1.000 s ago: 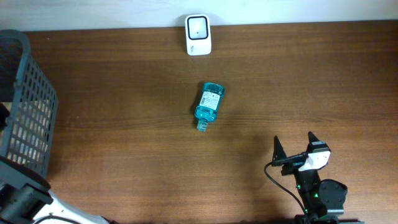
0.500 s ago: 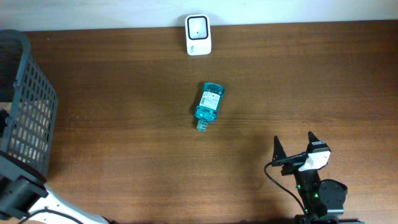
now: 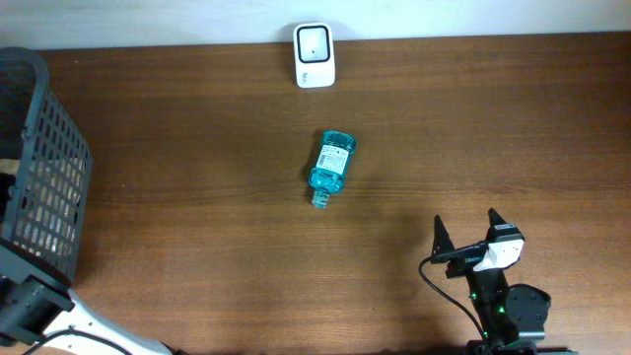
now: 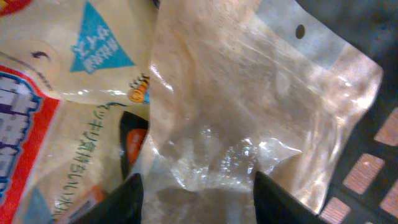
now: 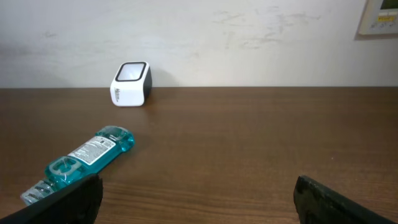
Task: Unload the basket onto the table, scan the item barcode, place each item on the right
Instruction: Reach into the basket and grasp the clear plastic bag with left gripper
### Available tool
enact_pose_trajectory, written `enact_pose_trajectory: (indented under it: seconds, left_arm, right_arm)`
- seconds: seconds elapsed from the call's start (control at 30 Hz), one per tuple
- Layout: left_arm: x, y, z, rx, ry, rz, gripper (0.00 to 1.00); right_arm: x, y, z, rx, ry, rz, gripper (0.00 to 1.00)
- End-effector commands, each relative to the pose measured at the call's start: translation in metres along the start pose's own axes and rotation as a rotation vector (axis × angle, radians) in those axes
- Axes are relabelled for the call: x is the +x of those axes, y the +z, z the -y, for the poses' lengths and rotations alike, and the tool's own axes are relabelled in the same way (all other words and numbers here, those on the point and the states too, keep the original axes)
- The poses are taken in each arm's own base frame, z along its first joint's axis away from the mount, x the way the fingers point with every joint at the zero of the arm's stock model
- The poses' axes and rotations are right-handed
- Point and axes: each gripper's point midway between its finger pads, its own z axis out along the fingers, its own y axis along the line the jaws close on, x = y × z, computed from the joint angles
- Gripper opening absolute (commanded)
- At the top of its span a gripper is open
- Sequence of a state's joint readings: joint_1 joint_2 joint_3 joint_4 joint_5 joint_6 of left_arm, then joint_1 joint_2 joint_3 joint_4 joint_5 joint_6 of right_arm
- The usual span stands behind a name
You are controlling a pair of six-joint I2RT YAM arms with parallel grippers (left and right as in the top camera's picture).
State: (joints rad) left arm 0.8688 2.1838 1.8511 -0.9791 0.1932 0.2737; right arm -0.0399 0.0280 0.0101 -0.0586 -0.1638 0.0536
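My left gripper [image 4: 198, 193] is down inside the grey mesh basket [image 3: 44, 168]. Its two dark fingers stand apart on either side of a crinkled clear plastic pouch [image 4: 236, 106], which fills the gap between them. A cream, red and blue printed snack packet [image 4: 68, 93] lies beside the pouch. On the table, a teal bottle [image 3: 330, 166] with a white label lies on its side; the right wrist view has the bottle [image 5: 81, 163] at lower left. The white scanner [image 3: 315, 55] stands at the back edge. My right gripper [image 3: 465, 237] rests open and empty near the front right.
The basket's mesh wall [image 4: 373, 168] is close on the right of the pouch. In the right wrist view, the scanner [image 5: 131, 83] stands against the pale wall, behind the bottle. The left arm's base [image 3: 30, 306] sits at the front left corner.
The left arm has shifted slightly at the basket. The bottle, the scanner and the right arm have not moved.
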Motion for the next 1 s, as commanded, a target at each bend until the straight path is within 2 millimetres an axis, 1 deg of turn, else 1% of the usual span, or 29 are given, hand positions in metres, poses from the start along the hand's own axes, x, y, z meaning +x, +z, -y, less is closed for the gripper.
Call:
enact_pose_trajectory:
  seconds: [0.0, 0.07, 0.1, 0.13, 0.2, 0.3, 0.33, 0.37, 0.43, 0.53, 0.6, 0.67, 0.73, 0.77, 0.8, 0.83, 0.97]
  left_arm:
    - [0.008, 0.009, 0.012, 0.059, 0.016, -0.033, 0.47]
    - [0.015, 0.010, 0.010, 0.049, 0.011, -0.063, 0.49]
    - [0.020, 0.012, 0.006, 0.024, 0.009, -0.089, 0.55]
    - [0.026, 0.014, 0.001, -0.004, 0.008, -0.115, 0.68]
    - [0.032, 0.016, -0.003, -0.029, 0.007, -0.138, 0.68]
    - [0.036, 0.015, -0.016, -0.102, 0.010, -0.161, 0.82]
    - [0.039, 0.013, -0.023, -0.141, 0.012, -0.174, 0.82]
    - [0.040, 0.013, -0.025, -0.151, 0.011, -0.181, 0.80]
    - [0.038, 0.014, -0.018, -0.108, 0.007, -0.168, 0.69]
    - [0.031, 0.016, 0.005, 0.022, -0.001, -0.129, 0.53]
    - [0.030, 0.016, 0.012, 0.059, -0.003, -0.119, 0.42]
    - [0.031, 0.016, 0.014, 0.070, -0.005, -0.123, 0.31]
    - [0.033, 0.016, 0.014, 0.072, -0.007, -0.130, 0.23]
    - [0.033, 0.016, 0.013, 0.071, -0.007, -0.131, 0.16]
    - [0.033, 0.015, 0.013, 0.071, -0.009, -0.131, 0.06]
    - [0.033, 0.015, 0.013, 0.070, -0.026, -0.130, 0.00]
    - [0.029, 0.012, 0.012, 0.065, -0.069, -0.122, 0.00]
  right_arm:
    - [0.003, 0.000, -0.001, -0.006, 0.012, -0.006, 0.98]
    - [0.003, 0.000, -0.001, -0.006, 0.012, -0.006, 0.98]
    - [0.003, 0.000, 0.000, -0.006, 0.012, -0.006, 0.98]
    - [0.003, 0.000, -0.001, -0.006, 0.012, -0.006, 0.98]
    - [0.003, 0.000, -0.001, -0.006, 0.012, -0.006, 0.98]
    - [0.003, 0.000, -0.001, -0.006, 0.012, -0.006, 0.98]
    - [0.003, 0.000, -0.001, -0.006, 0.012, -0.006, 0.98]
    - [0.003, 0.000, -0.001, -0.006, 0.012, -0.006, 0.98]
    - [0.003, 0.000, -0.001, -0.006, 0.012, -0.006, 0.98]
    - [0.003, 0.000, 0.000, -0.006, 0.012, -0.006, 0.98]
    - [0.003, 0.000, -0.001, -0.006, 0.012, -0.006, 0.98]
    - [0.003, 0.000, -0.001, -0.006, 0.012, -0.006, 0.98]
    - [0.003, 0.000, -0.001, -0.006, 0.012, -0.006, 0.98]
    - [0.003, 0.000, -0.001, -0.006, 0.012, -0.006, 0.98]
    - [0.003, 0.000, -0.001, -0.006, 0.012, -0.006, 0.98]
    - [0.003, 0.000, -0.001, -0.006, 0.012, -0.006, 0.98]
    - [0.003, 0.000, -0.001, -0.006, 0.012, -0.006, 0.98]
